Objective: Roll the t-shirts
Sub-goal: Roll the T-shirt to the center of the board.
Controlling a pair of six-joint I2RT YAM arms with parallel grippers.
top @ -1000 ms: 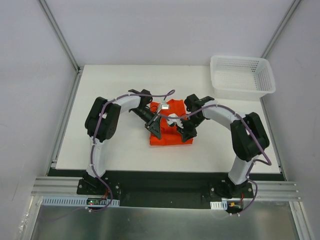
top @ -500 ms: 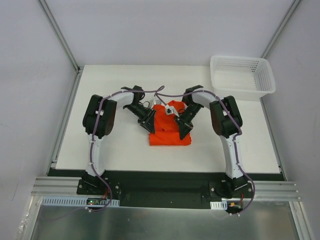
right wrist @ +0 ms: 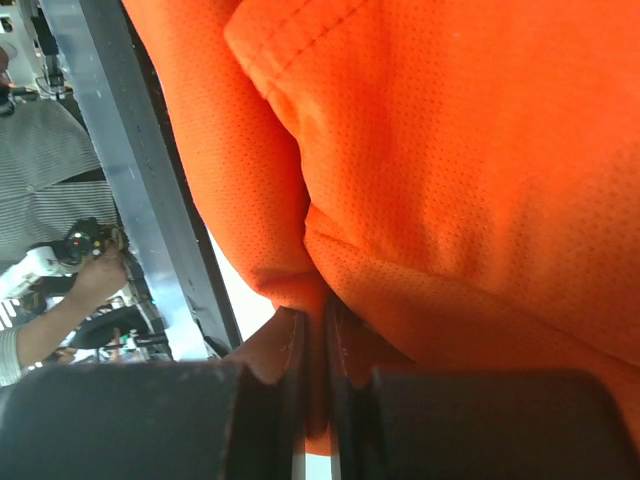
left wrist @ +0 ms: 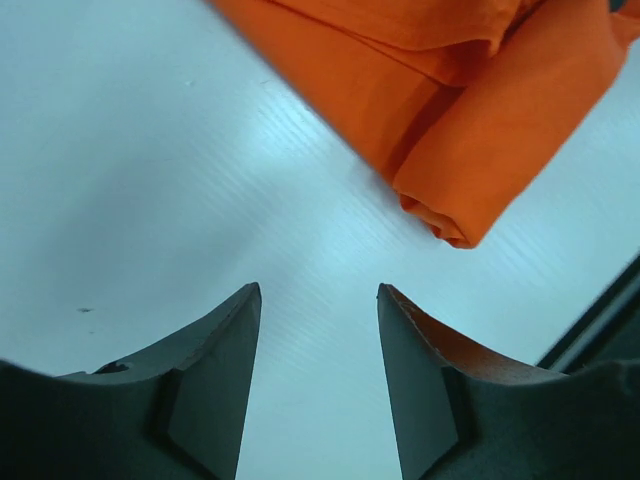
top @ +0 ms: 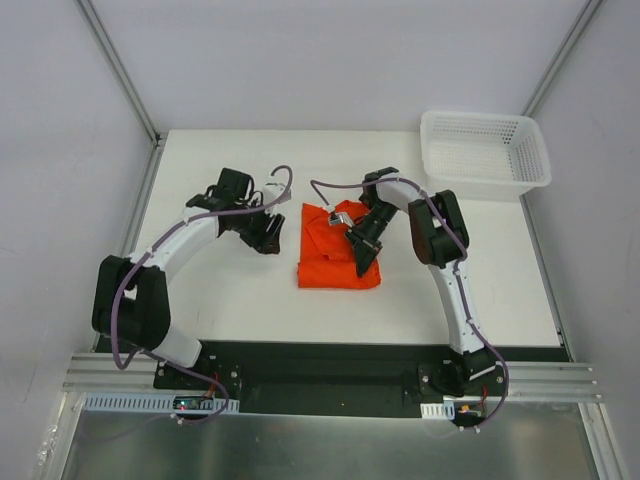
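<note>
Left tool [top: 268, 236] pulled leftward off t-shirt [top: 330, 268] — now spread, empty, low over bench [top: 230, 290]. Right tool [top: 361, 258] tips buried in cloth, pinching fold — arm bent over folded t-shirt at bench centre.

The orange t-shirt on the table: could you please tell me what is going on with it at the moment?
Two robot arms are working on an orange t-shirt that lies loosely folded in the middle of the table, not yet a neat roll. The right tool is shut on a fold of the fabric at the shirt's right side. The left tool is open and holds nothing, over the table just left of the shirt. A white basket stands apart at the far right corner.
</note>
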